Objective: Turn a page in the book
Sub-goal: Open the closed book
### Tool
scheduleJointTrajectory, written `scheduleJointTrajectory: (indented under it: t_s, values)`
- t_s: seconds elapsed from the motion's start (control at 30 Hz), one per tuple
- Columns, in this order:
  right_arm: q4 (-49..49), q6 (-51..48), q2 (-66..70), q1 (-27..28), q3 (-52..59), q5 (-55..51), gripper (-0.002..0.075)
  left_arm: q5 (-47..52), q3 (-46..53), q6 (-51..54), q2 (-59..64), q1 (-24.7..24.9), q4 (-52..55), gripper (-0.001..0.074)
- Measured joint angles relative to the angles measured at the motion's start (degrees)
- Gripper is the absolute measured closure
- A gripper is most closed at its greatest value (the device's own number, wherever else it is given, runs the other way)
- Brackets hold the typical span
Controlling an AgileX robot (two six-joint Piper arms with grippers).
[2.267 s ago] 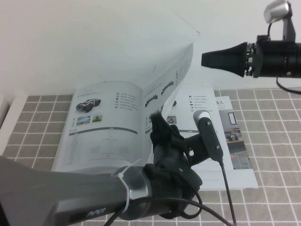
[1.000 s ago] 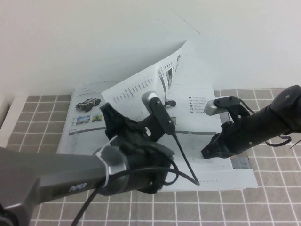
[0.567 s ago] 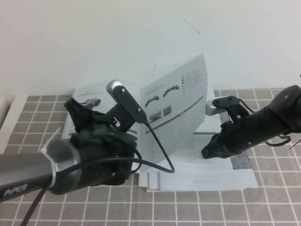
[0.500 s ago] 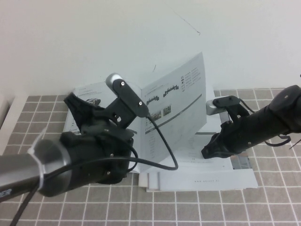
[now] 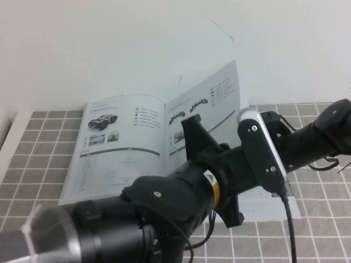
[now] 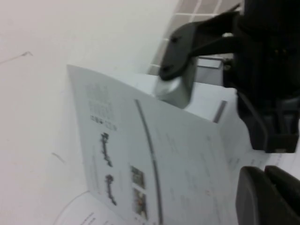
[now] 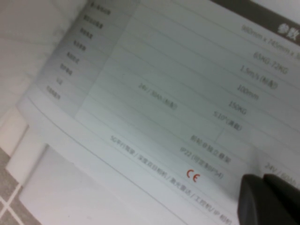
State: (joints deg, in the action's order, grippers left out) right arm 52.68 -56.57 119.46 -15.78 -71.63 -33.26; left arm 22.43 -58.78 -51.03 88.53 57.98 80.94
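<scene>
White page [image 6: 140, 154] upright near left pincer [image 6: 268, 199]; right pincer [image 7: 268, 199] over book [image 7: 140, 93].

The upright page [image 5: 211, 101] stands behind the left gripper [image 5: 192, 129] and the right gripper [image 7: 267, 197] pressing the book [image 5: 123, 142].

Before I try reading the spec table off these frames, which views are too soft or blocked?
High view: the left arm fills the foreground and hides much of the book. Left wrist view: the lifted page is blurred, its text unreadable. Right wrist view: the table print is close and soft, though some figures and a red CE mark show.
</scene>
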Motion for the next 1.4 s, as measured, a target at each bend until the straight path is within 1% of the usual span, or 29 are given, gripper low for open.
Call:
scheduleJointTrajectory:
  t_s: [0.1,0.4,0.5,0.6,0.7,0.9,0.97,1.2,1.3,1.4]
  values:
    - [0.1,0.0,0.0,0.0,0.0,0.0,0.0727,-0.4,0.0,0.3,3.4,1.1,-0.6,0.0736]
    - [0.5,0.0,0.0,0.0,0.0,0.0,0.0727,-3.3,0.0,0.4,12.5,2.7,4.1,0.0737]
    - [0.6,0.0,0.0,0.0,0.0,0.0,0.0727,-0.6,0.0,0.1,15.1,2.8,6.8,0.0737]
    - [1.1,0.0,0.1,0.0,0.0,0.0,0.0727,5.2,0.0,-2.8,17.9,2.8,12.0,0.0737]
    - [2.2,-0.9,0.2,0.0,0.0,0.1,0.0727,8.5,-0.6,-5.2,20.5,1.4,15.4,0.0737]
    - [3.9,-3.2,0.4,0.0,0.0,0.2,0.0727,9.8,-3.5,-9.3,22.6,-4.5,16.6,0.0737]
    - [4.2,-3.5,0.4,0.0,0.0,0.3,0.0727,11.7,-4.4,-9.8,22.6,-6.1,16.9,0.0737]
    - [4.6,-3.6,0.4,0.0,0.0,0.3,0.0727,25.0,-4.7,-11.4,22.6,-8.0,16.9,0.0737]
    - [4.7,-3.6,0.4,0.0,0.0,0.3,0.0727,26.1,-4.7,-11.4,22.6,-8.7,15.9,0.0737]
    - [4.8,-3.9,0.4,0.0,0.0,0.2,0.0727,24.7,-4.8,-11.2,22.6,-9.4,13.8,0.0737]
